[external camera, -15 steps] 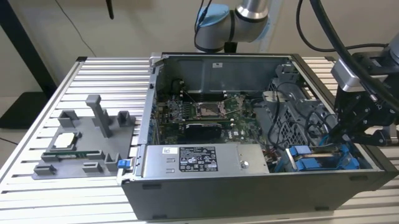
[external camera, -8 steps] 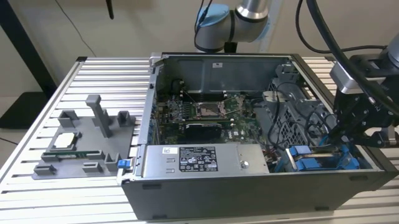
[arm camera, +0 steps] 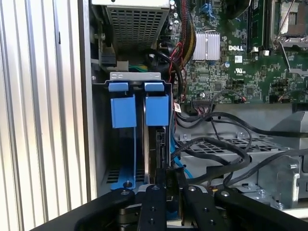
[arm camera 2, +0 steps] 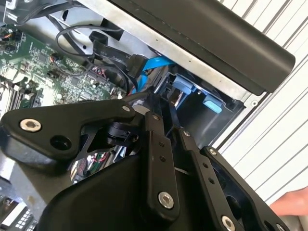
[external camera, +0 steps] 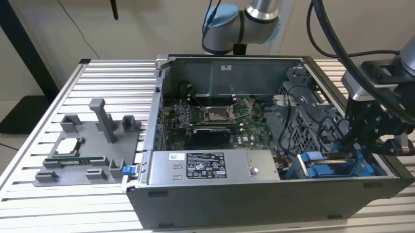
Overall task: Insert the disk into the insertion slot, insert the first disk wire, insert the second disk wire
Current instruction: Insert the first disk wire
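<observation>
Gripper point(arm camera: 172, 175) hangs low over the insertion slot point(arm camera: 126, 161) at the corner of the open computer case point(external camera: 259, 204) on the bench point(external camera: 110, 77); it is closed. Disk point(arm camera: 161, 144) stands edge-on inside the slot under a blue tab point(arm camera: 157, 108), black cables point(arm camera: 226, 144) just beside it

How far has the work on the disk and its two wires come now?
Done: the disk is in the slot. In hand: the claw hangs at the insertion slot, where the disk stands on edge by the blue tabs. Left: black cables lie loose over the neighbouring cage; whether any is plugged, I cannot tell.
</observation>
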`<state>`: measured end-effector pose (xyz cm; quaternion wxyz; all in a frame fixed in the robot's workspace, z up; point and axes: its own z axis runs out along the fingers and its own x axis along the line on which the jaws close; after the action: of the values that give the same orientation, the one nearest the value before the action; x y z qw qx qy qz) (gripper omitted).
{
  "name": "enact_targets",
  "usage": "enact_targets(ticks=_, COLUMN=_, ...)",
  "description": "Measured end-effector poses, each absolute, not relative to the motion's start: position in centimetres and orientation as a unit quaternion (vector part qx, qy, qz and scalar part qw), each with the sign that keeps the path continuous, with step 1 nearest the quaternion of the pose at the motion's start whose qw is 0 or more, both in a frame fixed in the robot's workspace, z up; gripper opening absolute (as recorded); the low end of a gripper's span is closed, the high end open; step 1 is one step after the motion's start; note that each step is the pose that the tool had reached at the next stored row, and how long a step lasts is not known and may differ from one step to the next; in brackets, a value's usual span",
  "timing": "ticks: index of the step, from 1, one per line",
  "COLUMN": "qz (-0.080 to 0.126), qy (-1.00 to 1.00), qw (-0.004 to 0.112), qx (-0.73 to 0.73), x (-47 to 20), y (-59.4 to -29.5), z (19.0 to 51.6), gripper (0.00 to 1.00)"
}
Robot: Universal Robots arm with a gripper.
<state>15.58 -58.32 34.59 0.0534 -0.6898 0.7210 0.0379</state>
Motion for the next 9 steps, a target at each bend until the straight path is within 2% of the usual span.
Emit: enact_targets(ticks=9, qz=0.037, qy=0.731, qw=0.054, qx=-0.679, x=15.58, y=-58.32, z=34.32, gripper=0.00)
